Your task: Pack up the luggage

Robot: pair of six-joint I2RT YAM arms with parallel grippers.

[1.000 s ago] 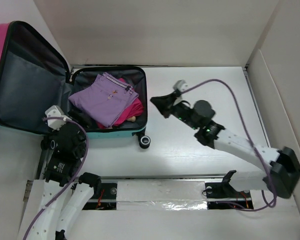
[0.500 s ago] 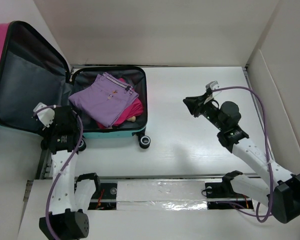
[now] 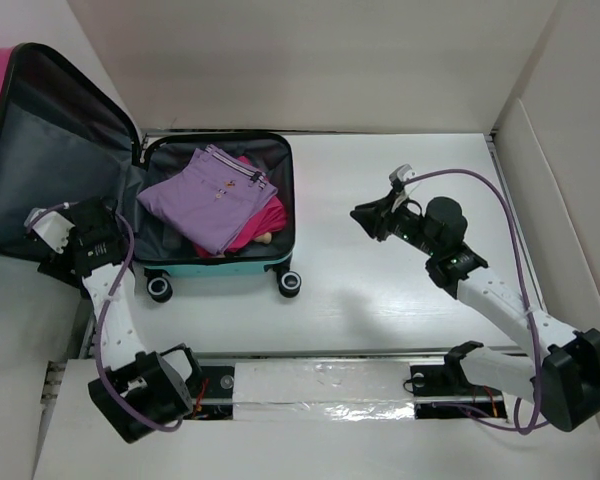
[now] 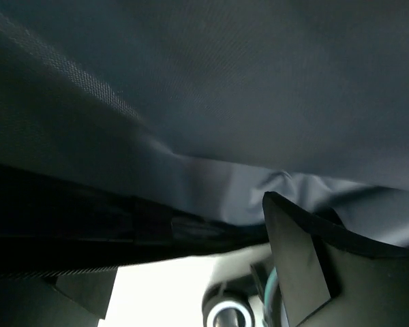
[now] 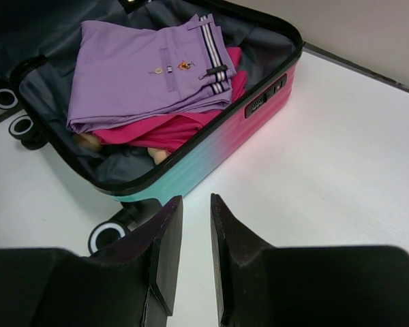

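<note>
The luggage (image 3: 288,215) lies open at the table's left, with its lid (image 3: 60,150) raised and the dark grey lining showing. A folded purple garment (image 3: 212,197) lies in the base on top of a magenta cloth (image 3: 260,225). My left gripper (image 3: 80,245) is at the lid's lower front edge. In the left wrist view it (image 4: 191,235) is open, with the lid's lining (image 4: 211,88) just above the fingers (image 4: 296,262). My right gripper (image 3: 365,215) hovers over the table right of the suitcase. Its jaws (image 5: 191,225) stand a narrow gap apart and hold nothing.
The suitcase wheels (image 3: 290,284) (image 3: 160,289) rest on the white table (image 3: 400,300). Walls enclose the table at the back and right. The right wrist view shows the teal-to-pink shell (image 5: 225,146) and the purple garment (image 5: 150,68).
My left gripper has moved left from the suitcase front to the lid's lower edge, and the lid has tipped a little further back. My right gripper drew away rightward from the suitcase.
</note>
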